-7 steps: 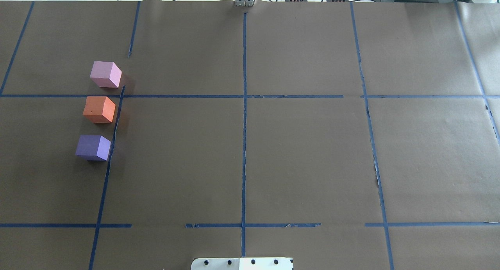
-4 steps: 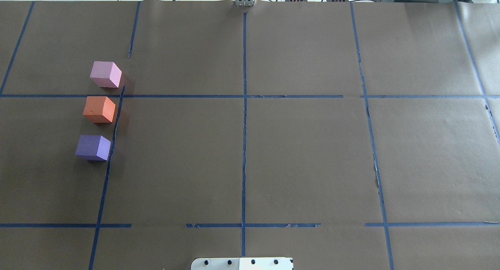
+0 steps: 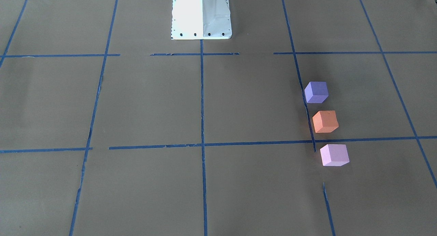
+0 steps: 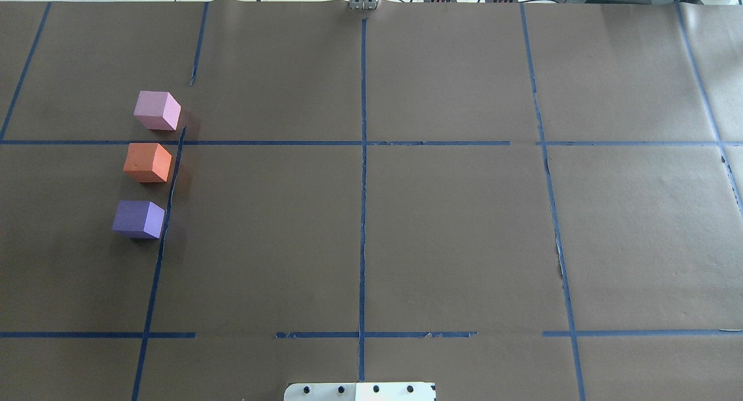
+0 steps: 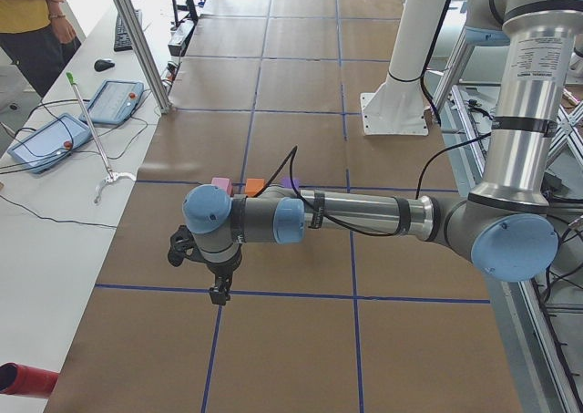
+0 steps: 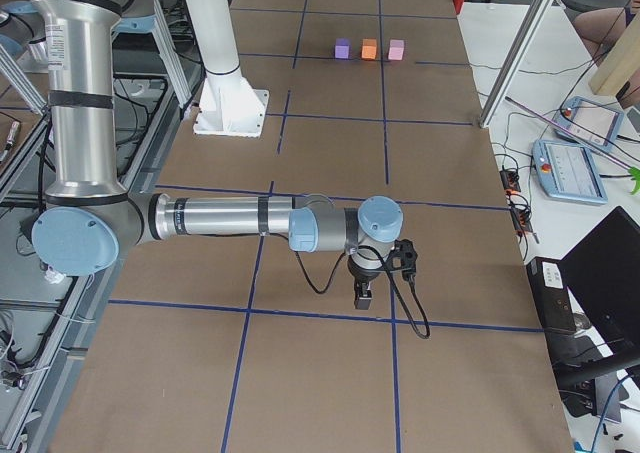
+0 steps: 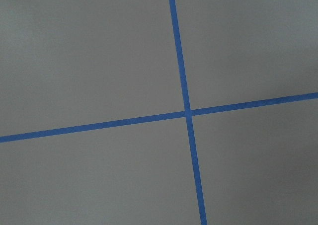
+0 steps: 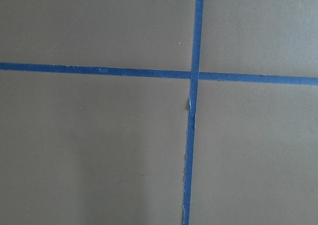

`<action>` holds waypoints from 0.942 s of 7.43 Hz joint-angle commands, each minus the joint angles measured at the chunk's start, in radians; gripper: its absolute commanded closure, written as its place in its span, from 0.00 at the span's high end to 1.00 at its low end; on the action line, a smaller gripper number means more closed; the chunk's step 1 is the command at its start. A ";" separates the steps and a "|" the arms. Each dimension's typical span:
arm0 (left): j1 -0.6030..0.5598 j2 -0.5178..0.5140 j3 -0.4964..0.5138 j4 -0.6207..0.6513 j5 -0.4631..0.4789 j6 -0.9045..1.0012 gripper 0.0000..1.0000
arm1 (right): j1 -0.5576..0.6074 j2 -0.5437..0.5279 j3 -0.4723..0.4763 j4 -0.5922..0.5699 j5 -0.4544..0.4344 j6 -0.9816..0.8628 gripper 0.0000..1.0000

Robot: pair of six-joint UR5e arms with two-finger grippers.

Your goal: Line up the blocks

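Three cubes stand in a near-straight row at the table's left in the overhead view, with small gaps between them: pale pink block [image 4: 157, 110] farthest, orange block [image 4: 147, 162] in the middle, violet-purple block [image 4: 138, 219] nearest. In the front-facing view they are the purple [image 3: 316, 92], orange [image 3: 325, 121] and pink [image 3: 334, 155] cubes. My left gripper [image 5: 219, 290] shows only in the exterior left view, hanging over the paper away from the blocks. My right gripper [image 6: 364, 298] shows in the exterior right view and at the top edge of the exterior left view, far from them. I cannot tell whether either is open or shut. Both wrist views show only paper and tape.
Brown paper with a blue tape grid [image 4: 363, 215] covers the table. The white robot base plate [image 4: 360, 391] sits at the near edge. A side table with teach pendants [image 5: 114, 101] and cables runs along the far side, where an operator [image 5: 32, 25] stands.
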 commanded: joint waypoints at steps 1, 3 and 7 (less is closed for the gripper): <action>-0.005 -0.001 -0.001 0.001 0.002 -0.003 1.00 | 0.000 0.000 0.000 -0.001 0.000 0.000 1.00; -0.006 0.000 0.003 0.004 -0.006 -0.071 1.00 | 0.000 0.000 0.000 0.001 0.000 0.000 1.00; -0.005 0.002 -0.003 0.045 -0.006 -0.112 1.00 | 0.000 0.000 0.000 -0.001 0.000 0.000 1.00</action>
